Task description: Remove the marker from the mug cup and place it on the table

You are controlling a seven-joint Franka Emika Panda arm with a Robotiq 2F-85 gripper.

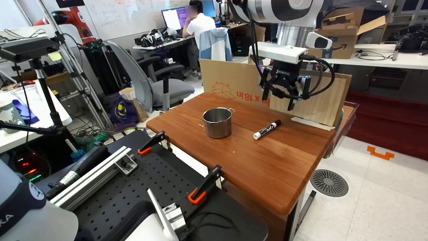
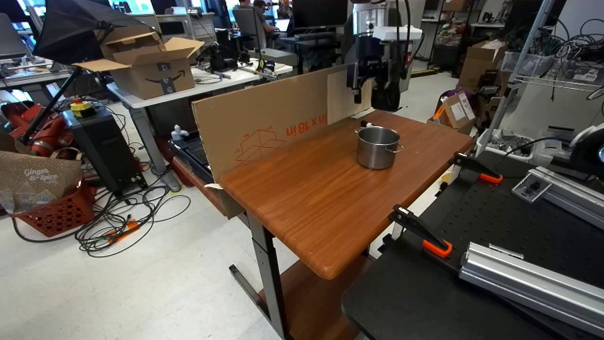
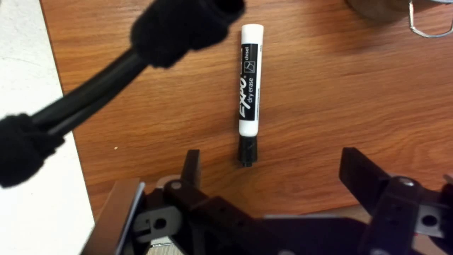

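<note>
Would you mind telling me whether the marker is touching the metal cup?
Apart. An exterior view shows the marker lying on the table to one side of the metal cup, with bare wood plainly visible between them.

Wooden table (image 1: pixel 250 160), upright metal cup (image 1: pixel 218 126), marker (image 1: pixel 267 130) lying nearby

Shiny metal cup (image 1: pixel 218 126), smooth wooden table (image 1: pixel 264 167)

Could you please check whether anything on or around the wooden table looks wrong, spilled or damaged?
One oddity: the cardboard panel along the table stands with its red lettering upside down. Otherwise, I notice no spill or clear damage; the mug cup stands upright and the marker lies capped beside it.
</note>
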